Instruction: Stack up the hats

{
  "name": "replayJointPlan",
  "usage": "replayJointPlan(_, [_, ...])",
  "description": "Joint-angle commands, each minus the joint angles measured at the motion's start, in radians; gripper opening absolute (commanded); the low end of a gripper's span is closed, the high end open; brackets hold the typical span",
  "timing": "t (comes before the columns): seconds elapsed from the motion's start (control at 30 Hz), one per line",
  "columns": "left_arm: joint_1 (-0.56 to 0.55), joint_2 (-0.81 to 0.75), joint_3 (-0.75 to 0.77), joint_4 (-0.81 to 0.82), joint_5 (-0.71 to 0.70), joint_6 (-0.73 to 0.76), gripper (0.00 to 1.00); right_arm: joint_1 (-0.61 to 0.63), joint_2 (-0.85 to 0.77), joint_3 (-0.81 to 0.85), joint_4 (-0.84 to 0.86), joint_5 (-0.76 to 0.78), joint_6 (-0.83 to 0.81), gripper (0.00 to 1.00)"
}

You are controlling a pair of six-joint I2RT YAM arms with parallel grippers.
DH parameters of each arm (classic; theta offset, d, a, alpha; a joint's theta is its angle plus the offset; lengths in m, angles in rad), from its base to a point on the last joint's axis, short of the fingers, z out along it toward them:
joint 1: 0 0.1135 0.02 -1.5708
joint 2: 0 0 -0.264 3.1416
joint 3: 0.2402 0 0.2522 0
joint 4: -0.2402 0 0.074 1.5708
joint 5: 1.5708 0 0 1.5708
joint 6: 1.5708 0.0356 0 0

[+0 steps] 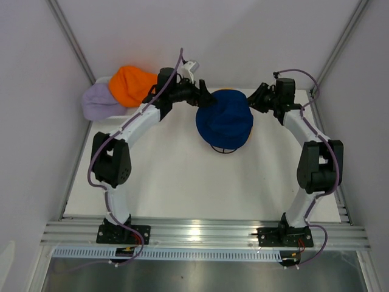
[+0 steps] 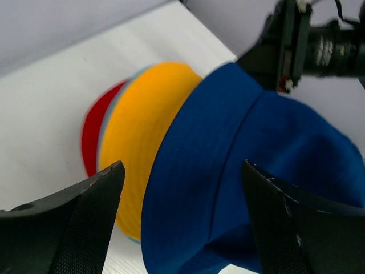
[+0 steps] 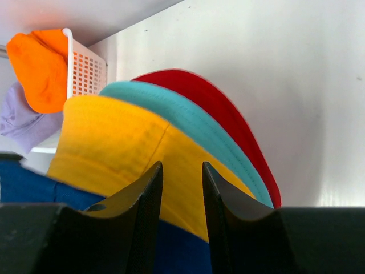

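The navy hat point(image 1: 223, 118) sits crown up near the middle of the table point(image 1: 176, 176), toward the far side, on top of the pile. From above it looks almost round, a little wider from side to side. Under it the yellow hat point(image 3: 114, 137), the teal hat point(image 3: 188, 120) and the red hat point(image 3: 228, 114) are nested, their brims fanned out one past the next on the side toward my right arm. A bit of black wire frame point(image 1: 223, 149) peeks out below the pile's near edge. My left hand point(image 2: 182, 168) is spread wide at the navy hat's left side, gripping nothing. My right hand point(image 3: 181, 166) is at the opposite side, its fingers only narrowly apart, and I see no cloth pinched between them. The orange hat point(image 1: 130, 84) and the lavender hat point(image 1: 99, 102) lie together at the far left corner, in the white basket point(image 3: 88, 71).
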Motion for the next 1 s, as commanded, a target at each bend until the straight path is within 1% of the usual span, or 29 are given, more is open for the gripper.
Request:
replayJointPlan(0.0, [0.001, 0.005, -0.04, 0.013, 0.12, -0.01, 0.85, 0.046, 0.084, 0.109, -0.039, -0.026, -0.01, 0.37])
replayJointPlan(0.03, [0.001, 0.005, -0.045, 0.064, 0.127, -0.016, 0.85, 0.047, 0.106, 0.156, -0.048, -0.024, -0.011, 0.37])
replayJointPlan(0.13, [0.001, 0.014, -0.05, 0.079, 0.1, -0.03, 0.84, 0.058, 0.179, 0.247, -0.077, -0.032, -0.011, 0.36])
replayJointPlan(0.27, [0.001, 0.023, -0.057, 0.063, 0.04, -0.062, 0.75, 0.069, 0.256, 0.373, -0.141, -0.037, -0.031, 0.37])
replayJointPlan(0.33, [0.001, 0.017, -0.097, 0.079, 0.005, -0.114, 0.57, 0.076, 0.291, 0.419, -0.164, -0.035, -0.049, 0.39])
replayJointPlan(0.37, [0.001, 0.002, -0.149, 0.103, -0.05, -0.143, 0.41, 0.078, 0.301, 0.462, -0.187, -0.031, -0.057, 0.4])
replayJointPlan(0.4, [0.001, -0.006, -0.168, 0.117, -0.076, -0.192, 0.34, 0.081, 0.31, 0.482, -0.201, -0.026, -0.062, 0.42])
replayJointPlan(0.43, [0.001, -0.017, -0.189, 0.129, -0.105, -0.218, 0.29, 0.08, 0.322, 0.499, -0.213, -0.023, -0.074, 0.44])
replayJointPlan(0.47, [0.001, -0.032, -0.249, 0.152, -0.157, -0.252, 0.16, 0.077, 0.324, 0.525, -0.235, -0.02, -0.079, 0.46])
replayJointPlan(0.5, [0.003, -0.038, -0.269, 0.163, -0.179, -0.313, 0.08, 0.072, 0.325, 0.534, -0.244, -0.018, -0.083, 0.48])
replayJointPlan(0.53, [0.003, -0.046, -0.287, 0.172, -0.199, -0.344, 0.01, 0.063, 0.319, 0.539, -0.25, -0.017, -0.088, 0.5])
replayJointPlan(0.57, [0.003, -0.052, -0.345, 0.183, -0.217, -0.375, 0.01, 0.057, 0.312, 0.539, -0.26, -0.018, -0.086, 0.52])
replayJointPlan(0.63, [0.003, -0.075, -0.387, 0.241, -0.225, -0.442, 0.01, 0.025, 0.281, 0.52, -0.269, -0.018, -0.082, 0.55])
replayJointPlan(0.67, [0.003, -0.086, -0.448, 0.255, -0.237, -0.465, 0.01, 0.014, 0.266, 0.508, -0.269, -0.018, -0.076, 0.57])
replayJointPlan(0.73, [0.003, -0.127, -0.487, 0.284, -0.276, -0.518, 0.01, -0.014, 0.232, 0.458, -0.263, -0.026, -0.066, 0.59])
replayJointPlan(0.77, [0.003, -0.142, -0.561, 0.304, -0.282, -0.53, 0.01, -0.04, 0.194, 0.438, -0.254, -0.037, -0.059, 0.6])
replayJointPlan(0.83, [0.001, -0.188, -0.582, 0.341, -0.293, -0.551, 0.01, -0.063, 0.148, 0.369, -0.237, -0.057, -0.053, 0.62])
replayJointPlan(0.97, [-0.005, -0.248, -0.599, 0.318, -0.325, -0.564, 0.01, -0.114, 0.004, 0.244, -0.206, -0.049, -0.06, 0.69])
